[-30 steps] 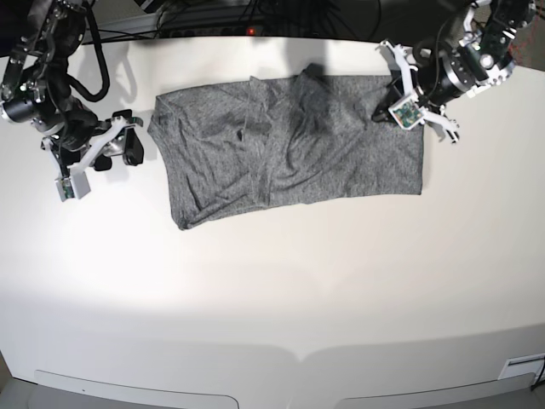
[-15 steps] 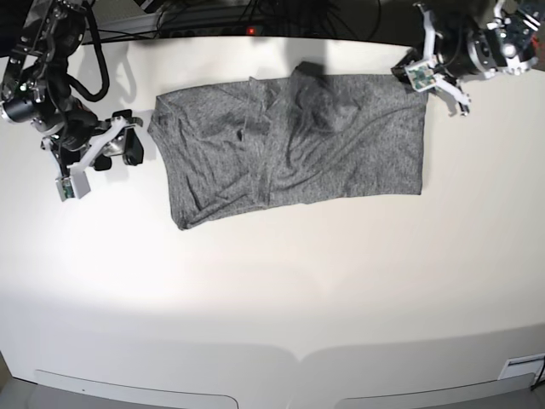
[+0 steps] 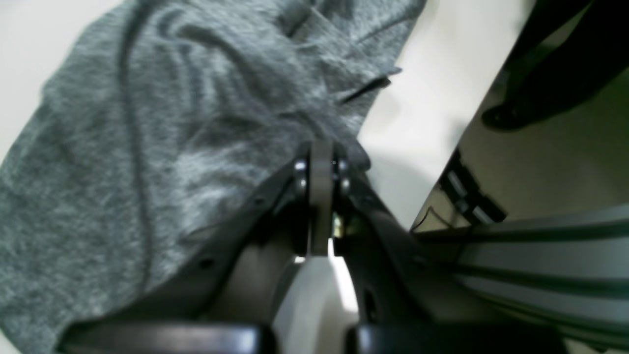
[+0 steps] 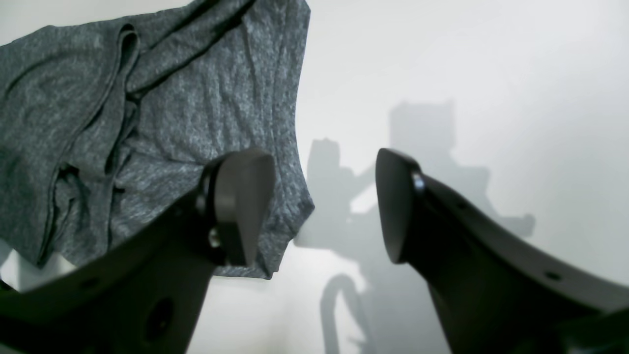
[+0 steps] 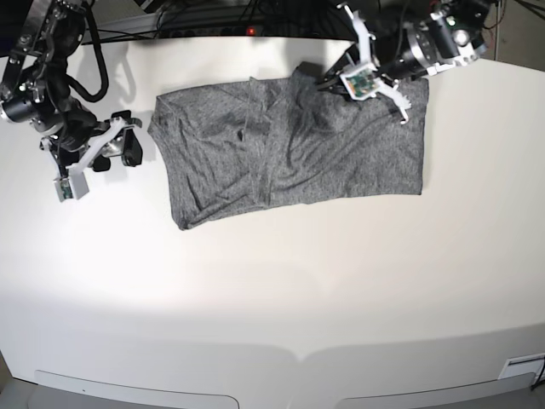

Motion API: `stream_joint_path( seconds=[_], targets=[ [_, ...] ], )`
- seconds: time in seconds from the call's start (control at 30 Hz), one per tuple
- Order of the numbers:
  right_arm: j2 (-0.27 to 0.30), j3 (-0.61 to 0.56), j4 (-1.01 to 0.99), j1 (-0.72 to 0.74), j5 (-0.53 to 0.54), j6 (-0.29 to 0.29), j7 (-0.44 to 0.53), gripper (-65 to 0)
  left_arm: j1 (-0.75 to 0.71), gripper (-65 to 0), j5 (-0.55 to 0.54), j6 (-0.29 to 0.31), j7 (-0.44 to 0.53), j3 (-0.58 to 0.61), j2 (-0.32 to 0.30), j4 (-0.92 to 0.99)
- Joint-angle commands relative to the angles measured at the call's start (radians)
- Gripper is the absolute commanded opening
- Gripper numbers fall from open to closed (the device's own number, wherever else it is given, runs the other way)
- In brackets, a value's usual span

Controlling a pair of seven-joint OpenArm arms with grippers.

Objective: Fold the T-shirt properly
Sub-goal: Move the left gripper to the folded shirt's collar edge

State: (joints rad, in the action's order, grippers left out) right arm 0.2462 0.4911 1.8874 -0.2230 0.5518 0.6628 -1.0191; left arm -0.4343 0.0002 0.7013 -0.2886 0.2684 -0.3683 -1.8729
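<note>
Base view: wrinkled heather-grey T-shirt (image 5: pixel 289 145)

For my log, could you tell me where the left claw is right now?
In the base view, the left claw sits upper right, at the T-shirt's far edge.

Robotics lab, bare white worktable (image 5: pixel 272 281), two mounted arms, cable bundles (image 5: pixel 213 17) behind

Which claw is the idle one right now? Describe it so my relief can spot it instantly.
Start at the white table and find the grey T-shirt lying across its far half. The idle one is the right claw, just off the shirt's edge on the base view's left. It is open over bare table, while the left claw is over the cloth.
</note>
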Motion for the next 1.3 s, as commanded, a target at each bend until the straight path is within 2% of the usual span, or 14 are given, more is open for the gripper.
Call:
stream_joint_path(
  seconds=[0.0,0.1,0.23,0.37,0.63,0.7,0.8,1.0,1.07,1.23,1.27],
  targets=[
    [0.012,0.005,0.02,0.006,0.01,0.007,0.022,-28.6,0.002,-58.3,0.011,-0.003,0.027,-0.006,0.008,-0.019],
    [0.011,0.005,0.02,0.007,0.01,0.007,0.022,-28.6,0.002,-47.7,0.103,-0.003,0.028,-0.002,0.045,-0.019],
    [0.011,0.005,0.02,0.006,0.01,0.007,0.022,-28.6,0.002,-43.1,0.244,-0.003,0.036,0.053,0.055,-0.019],
    [0.012,0.005,0.02,0.006,0.01,0.006,0.015,-28.6,0.003,-43.0,0.363,-0.003,0.09,0.116,0.055,-0.018],
    [0.012,0.005,0.02,0.006,0.01,0.006,-0.002,-28.6,0.008,-43.0,0.424,-0.041,0.091,0.141,0.058,-0.003],
    [0.011,0.005,0.02,0.006,0.011,0.006,-0.002,-28.6,0.008,-43.0,0.459,-0.082,0.111,0.141,0.072,0.029],
    [0.012,0.005,0.02,0.006,0.037,0.006,-0.005,-28.6,0.008,-43.0,0.528,-0.092,0.132,0.141,0.108,0.094],
    [0.012,0.005,0.02,0.006,0.069,0.007,-0.012,-28.6,0.035,-43.1,0.525,-0.092,0.141,0.141,0.124,0.138],
    [0.012,0.005,0.02,0.006,0.069,0.006,-0.013,-28.6,0.035,-45.1,0.485,-0.092,0.141,0.141,0.124,0.137],
    [0.012,0.005,0.02,0.006,0.069,0.006,-0.012,-28.6,0.032,-63.1,0.347,-0.065,0.141,0.141,0.115,0.097],
    [0.012,0.005,0.02,0.006,0.069,0.006,-0.012,-28.6,0.033,-65.0,0.327,-0.064,0.141,0.141,0.116,0.083]
  ],
)
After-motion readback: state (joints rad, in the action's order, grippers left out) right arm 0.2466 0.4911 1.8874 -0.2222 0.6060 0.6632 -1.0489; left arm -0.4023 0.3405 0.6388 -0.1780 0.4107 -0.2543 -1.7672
